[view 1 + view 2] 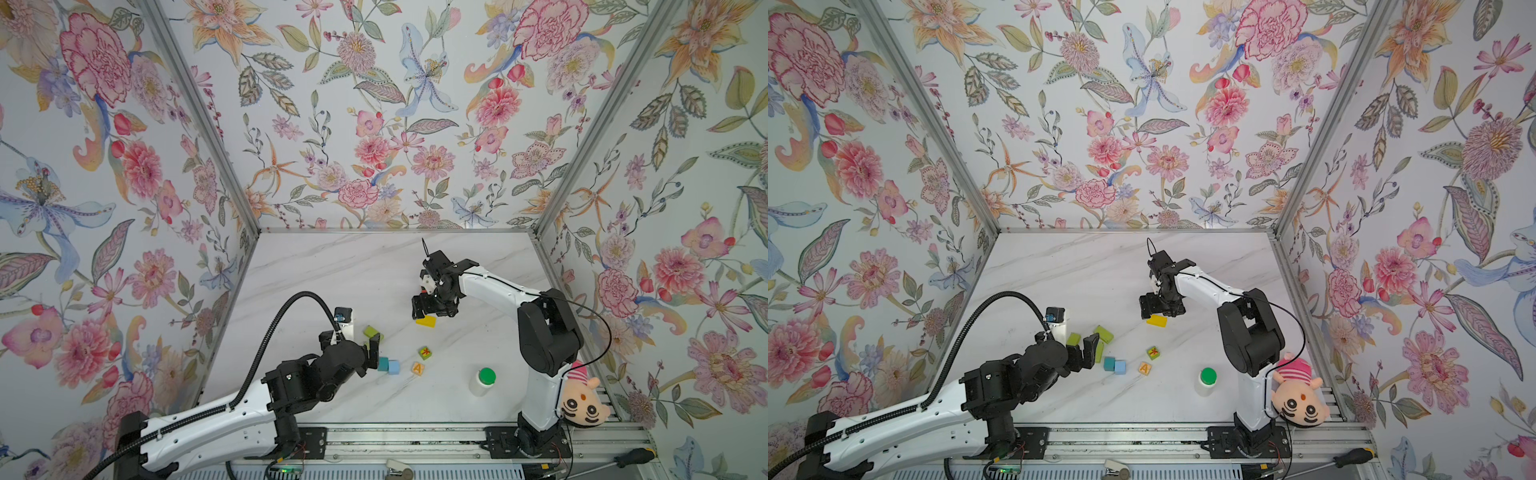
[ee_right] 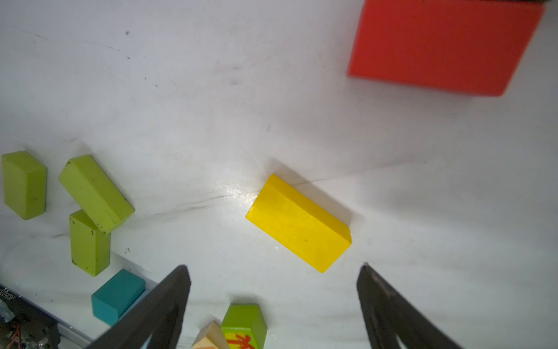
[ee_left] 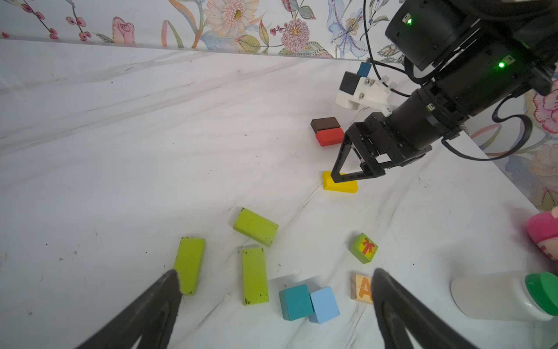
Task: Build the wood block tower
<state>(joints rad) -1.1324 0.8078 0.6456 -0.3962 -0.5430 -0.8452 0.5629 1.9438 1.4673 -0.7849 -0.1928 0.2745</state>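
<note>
In both top views the right gripper point(image 1: 432, 311) hung spread over the yellow oblong wooden block point(image 1: 426, 321), probably lined up to take it. The left gripper point(image 1: 1088, 351) hovered wide and empty by the three lime-green oblong blocks point(image 1: 1104, 333).

The left wrist view showed a brown block point(image 3: 325, 122) touching a red block point(image 3: 329, 136), likely the base of the tower. Whether they were stacked or side by side I could not tell.

In the right wrist view the yellow block lay flat on the white marbled table point(image 2: 181, 105), just ahead of the open fingers point(image 2: 178, 287) and untouched.
</note>
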